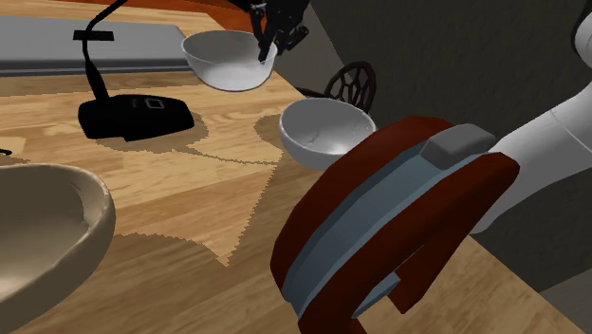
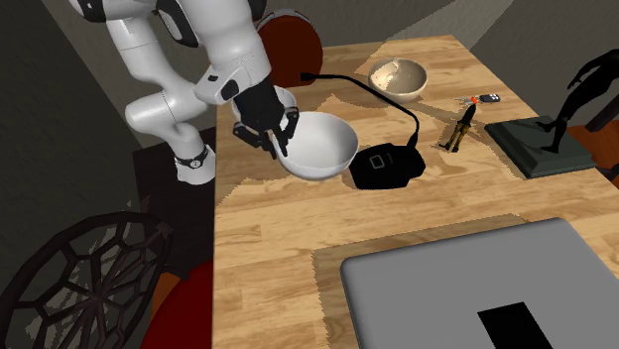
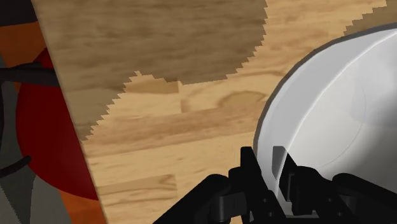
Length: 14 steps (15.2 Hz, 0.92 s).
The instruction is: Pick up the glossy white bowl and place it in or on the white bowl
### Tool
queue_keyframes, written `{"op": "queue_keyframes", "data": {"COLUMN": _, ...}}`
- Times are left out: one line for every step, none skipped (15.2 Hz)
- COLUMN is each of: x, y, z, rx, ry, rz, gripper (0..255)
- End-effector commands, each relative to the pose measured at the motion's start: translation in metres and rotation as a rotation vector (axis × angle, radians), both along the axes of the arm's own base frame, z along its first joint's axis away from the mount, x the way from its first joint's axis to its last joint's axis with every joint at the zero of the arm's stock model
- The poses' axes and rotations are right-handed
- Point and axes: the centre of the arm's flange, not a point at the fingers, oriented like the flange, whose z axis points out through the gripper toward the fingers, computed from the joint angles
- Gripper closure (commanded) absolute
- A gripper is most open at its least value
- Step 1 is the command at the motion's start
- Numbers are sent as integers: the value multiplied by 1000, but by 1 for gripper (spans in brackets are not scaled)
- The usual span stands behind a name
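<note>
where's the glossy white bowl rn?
Top centre of the shoulder view, the glossy bowl hangs rim-clasped in the gripper, between the black device and the other white bowl.

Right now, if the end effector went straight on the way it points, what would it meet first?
Probably bare wooden tabletop; the end effector, clasping the white bowl by its rim, points down at it.

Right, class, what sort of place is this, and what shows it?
Probably a home desk or dining table: a light wooden tabletop with a flat grey laptop-like slab and a black statuette on a dark base; the black gripper holds a glossy white bowl by its rim.
</note>
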Motion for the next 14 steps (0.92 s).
{"op": "queue_keyframes", "data": {"x": -1, "y": 0, "z": 12, "rx": 0, "ry": 0, "rz": 0, "gripper": 255}}
{"op": "queue_keyframes", "data": {"x": -1, "y": 0, "z": 17, "rx": 0, "ry": 0, "rz": 0, "gripper": 255}}
{"op": "queue_keyframes", "data": {"x": -1, "y": 0, "z": 22, "rx": 0, "ry": 0, "rz": 0, "gripper": 255}}
{"op": "queue_keyframes", "data": {"x": -1, "y": 0, "z": 28, "rx": 0, "ry": 0, "rz": 0, "gripper": 255}}
{"op": "queue_keyframes", "data": {"x": -1, "y": 0, "z": 33, "rx": 0, "ry": 0, "rz": 0, "gripper": 255}}
{"op": "queue_keyframes", "data": {"x": -1, "y": 0, "z": 38, "rx": 0, "ry": 0, "rz": 0, "gripper": 255}}
{"op": "queue_keyframes", "data": {"x": -1, "y": 0, "z": 44, "rx": 0, "ry": 0, "rz": 0, "gripper": 255}}
{"op": "queue_keyframes", "data": {"x": -1, "y": 0, "z": 49, "rx": 0, "ry": 0, "rz": 0, "gripper": 255}}
{"op": "queue_keyframes", "data": {"x": -1, "y": 0, "z": 54, "rx": 0, "ry": 0, "rz": 0, "gripper": 255}}
{"op": "queue_keyframes", "data": {"x": -1, "y": 0, "z": 59, "rx": 0, "ry": 0, "rz": 0, "gripper": 255}}
{"op": "queue_keyframes", "data": {"x": -1, "y": 0, "z": 65, "rx": 0, "ry": 0, "rz": 0, "gripper": 255}}
{"op": "queue_keyframes", "data": {"x": -1, "y": 0, "z": 70, "rx": 0, "ry": 0, "rz": 0, "gripper": 255}}
{"op": "queue_keyframes", "data": {"x": -1, "y": 0, "z": 75, "rx": 0, "ry": 0, "rz": 0, "gripper": 255}}
{"op": "queue_keyframes", "data": {"x": -1, "y": 0, "z": 81, "rx": 0, "ry": 0, "rz": 0, "gripper": 255}}
